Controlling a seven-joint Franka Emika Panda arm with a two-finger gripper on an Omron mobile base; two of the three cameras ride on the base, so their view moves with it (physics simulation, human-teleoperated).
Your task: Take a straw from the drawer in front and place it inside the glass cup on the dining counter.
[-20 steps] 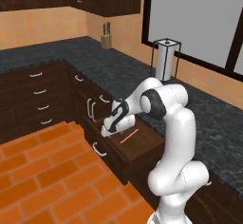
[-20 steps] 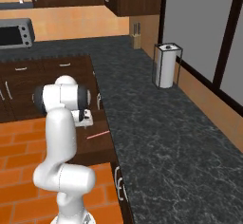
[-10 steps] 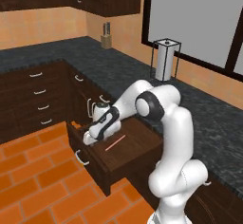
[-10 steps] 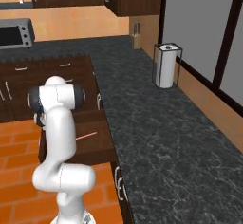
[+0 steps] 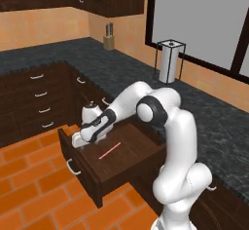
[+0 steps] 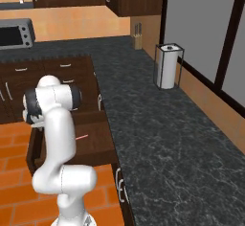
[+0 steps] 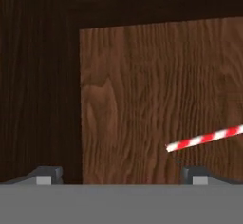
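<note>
The dark brown drawer (image 5: 80, 173) stands pulled far out over the orange floor. On its wooden bottom lies the red-and-white striped straw (image 5: 110, 150), flat and alone. My gripper (image 5: 80, 141) hangs open just inside the drawer's front wall, to the left of the straw and not touching it. In the hand view the straw (image 7: 204, 139) lies a little above the right fingertip (image 7: 197, 174), and the gripper (image 7: 121, 175) holds nothing over the drawer bottom (image 7: 133, 85). The right base view shows the straw (image 6: 81, 137) in the drawer (image 6: 98, 146) beside my arm. The glass cup and the dining counter are out of view.
A black speckled counter (image 5: 121, 73) runs along the wall, carrying a paper towel holder (image 5: 168, 61) and a knife block (image 5: 109, 36). Closed drawers with silver handles (image 5: 41, 95) stand to the left. A microwave (image 6: 14, 33) sits at the far left. Orange tile floor (image 5: 34, 185) lies under the open drawer.
The drawer has slid much further out toward the floor side. My hand has travelled with its front wall, staying open. The straw now lies fully exposed.
</note>
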